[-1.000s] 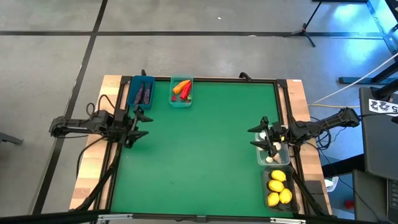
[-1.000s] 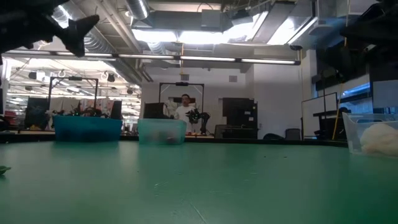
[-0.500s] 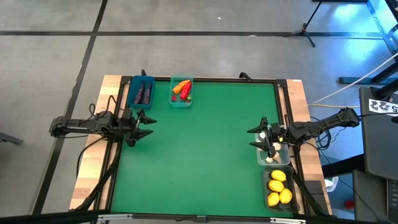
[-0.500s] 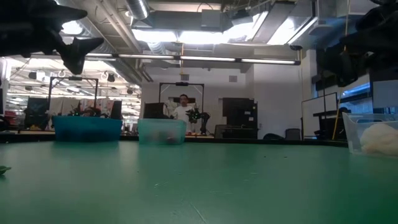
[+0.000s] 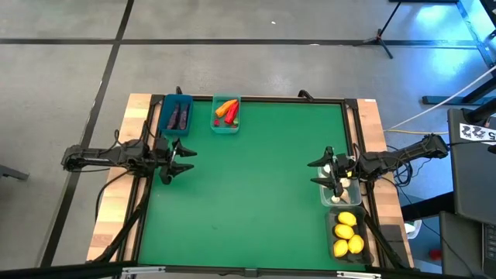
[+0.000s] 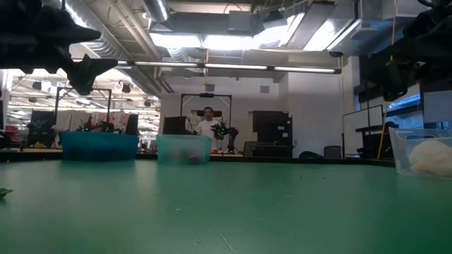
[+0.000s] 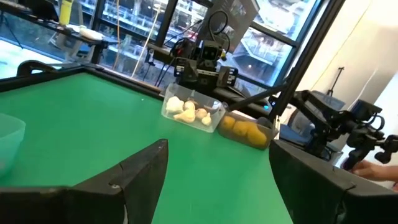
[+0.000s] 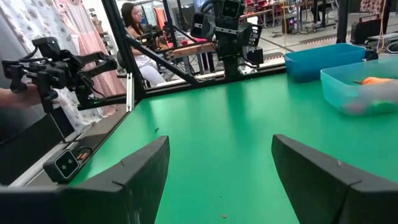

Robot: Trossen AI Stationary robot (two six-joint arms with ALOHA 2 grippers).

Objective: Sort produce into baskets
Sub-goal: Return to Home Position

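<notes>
At the table's far left, purple eggplants lie in a blue basket point(image 5: 178, 115), and an orange carrot and red chili peppers lie in a teal basket point(image 5: 225, 114). At the right edge, a clear basket point(image 5: 342, 191) holds white garlic and a dark grey basket point(image 5: 348, 234) holds yellow lemons. A tiny green bit point(image 5: 215, 227) lies on the green mat. My left gripper point(image 5: 186, 159) hangs open and empty at the left edge, just near of the blue basket. My right gripper point(image 5: 314, 173) hangs open and empty above the clear basket.
A raised dark frame point(image 5: 353, 139) runs around the green mat, with wooden table strips outside it. The mat's middle point(image 5: 256, 178) holds no objects. A person point(image 6: 208, 125) stands far behind the table. A person's hand point(image 7: 373, 169) shows beyond the table's right side.
My left gripper has sunk a little, tipped from slightly raised to level and rolled about its own axis, staying open over the mat's left edge. My right gripper has also sunk slightly.
</notes>
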